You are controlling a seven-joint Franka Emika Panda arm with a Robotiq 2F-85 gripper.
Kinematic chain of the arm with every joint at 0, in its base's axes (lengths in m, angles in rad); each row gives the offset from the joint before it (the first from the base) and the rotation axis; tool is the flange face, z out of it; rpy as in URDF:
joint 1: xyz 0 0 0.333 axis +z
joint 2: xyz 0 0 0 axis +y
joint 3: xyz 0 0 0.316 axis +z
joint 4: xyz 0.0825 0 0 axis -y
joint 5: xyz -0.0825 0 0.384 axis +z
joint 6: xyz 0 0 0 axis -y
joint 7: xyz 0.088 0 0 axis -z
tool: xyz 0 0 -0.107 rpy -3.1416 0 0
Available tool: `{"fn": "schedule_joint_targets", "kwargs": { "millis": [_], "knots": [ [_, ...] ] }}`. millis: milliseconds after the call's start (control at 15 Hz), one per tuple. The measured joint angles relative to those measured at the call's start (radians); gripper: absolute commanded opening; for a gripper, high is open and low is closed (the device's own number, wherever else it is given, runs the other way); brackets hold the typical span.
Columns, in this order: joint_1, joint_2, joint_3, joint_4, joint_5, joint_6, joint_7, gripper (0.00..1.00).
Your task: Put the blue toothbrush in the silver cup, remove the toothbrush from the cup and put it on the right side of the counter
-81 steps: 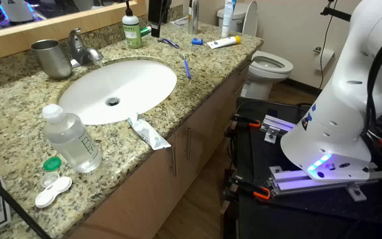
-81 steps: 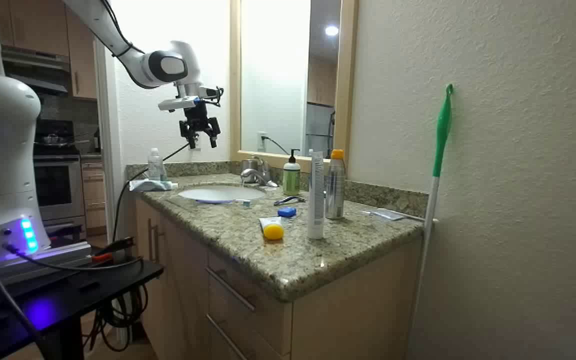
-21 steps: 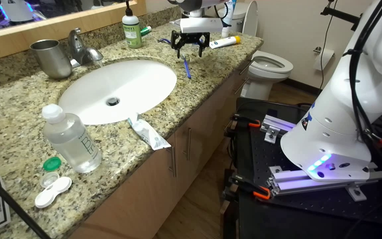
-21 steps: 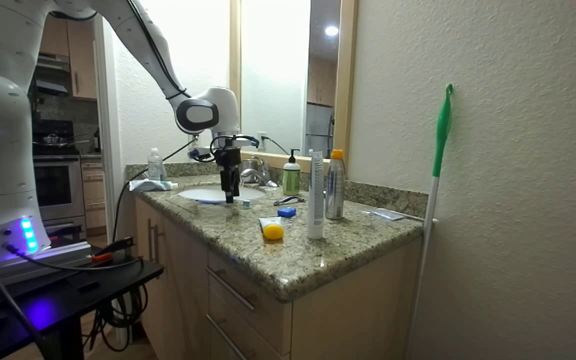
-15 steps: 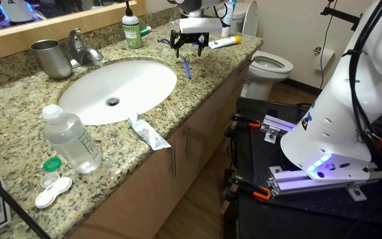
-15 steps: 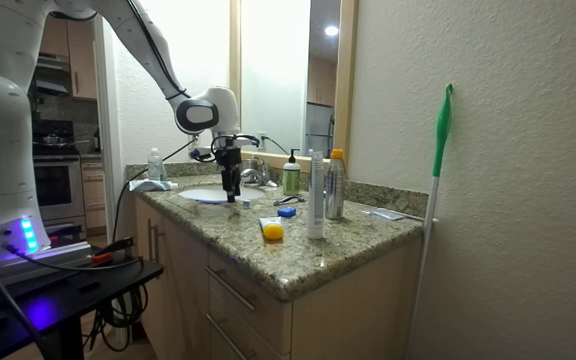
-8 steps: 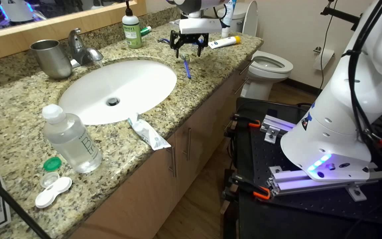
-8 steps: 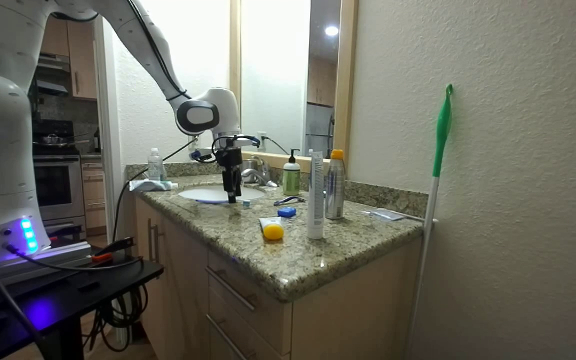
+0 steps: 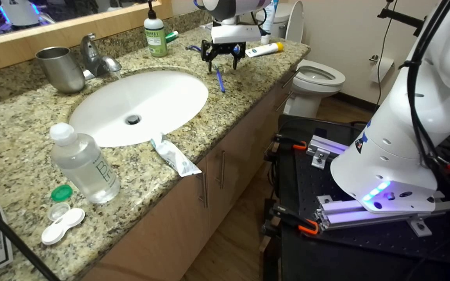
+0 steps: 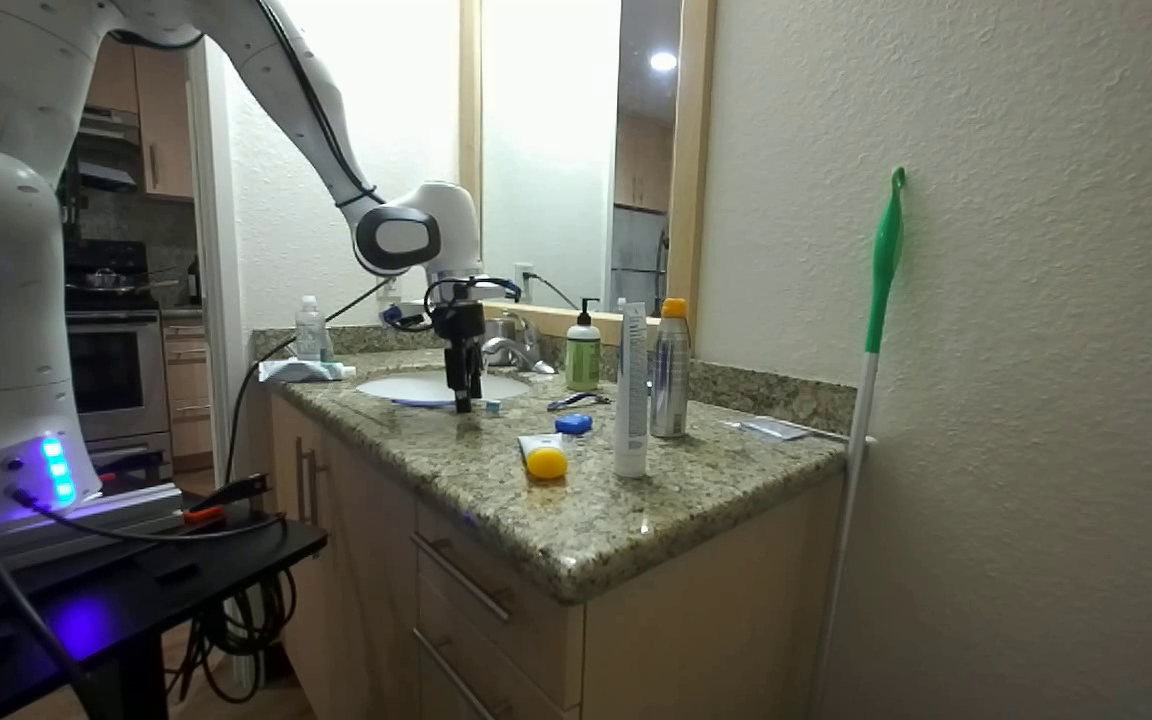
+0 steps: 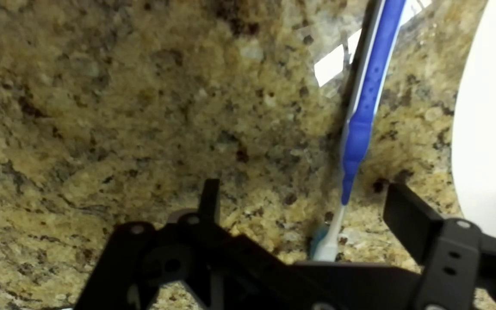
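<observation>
Blue toothbrush (image 11: 367, 97) lies ungripped below my spread gripper (image 9: 222, 69); insertion in the silver cup (image 9: 61, 71), removal and placing seemingly remain.

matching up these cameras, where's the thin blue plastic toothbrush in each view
In an exterior view: thin blue plastic toothbrush, upper centre, below black two-fingered gripper.
In an exterior view: toothbrush, left of centre, partly hidden by gripper.
Wrist view: toothbrush, right of centre, reaching the top edge.
Shared landmark: white oval sink basin, beside it in all three.
</observation>
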Motion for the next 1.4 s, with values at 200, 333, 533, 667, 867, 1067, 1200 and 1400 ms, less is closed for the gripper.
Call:
{"fn": "schedule_joint_targets", "kwargs": {
  "millis": [200, 333, 533, 667, 867, 1067, 1200, 1400],
  "knots": [
    [0.0, 0.001, -0.001, 0.0, 0.0, 0.0, 0.0, 0.46],
    [0.0, 0.0, -0.003, 0.001, 0.0, 0.0, 0.0, 0.32],
    [0.0, -0.003, -0.011, 0.003, -0.001, 0.0, 0.0, 0.1],
    [0.0, -0.005, -0.017, 0.003, -0.001, 0.0, 0.0, 0.01],
    [0.0, -0.005, -0.018, 0.003, 0.0, 0.003, 0.0, 0.0],
    [0.007, -0.014, -0.006, 0.003, 0.003, 0.026, 0.0, 0.01],
    [0.024, -0.04, -0.004, -0.003, -0.006, 0.076, 0.0, 0.01],
    [0.091, -0.117, -0.045, -0.036, -0.158, 0.198, 0.063, 0.01]
  ]
}}
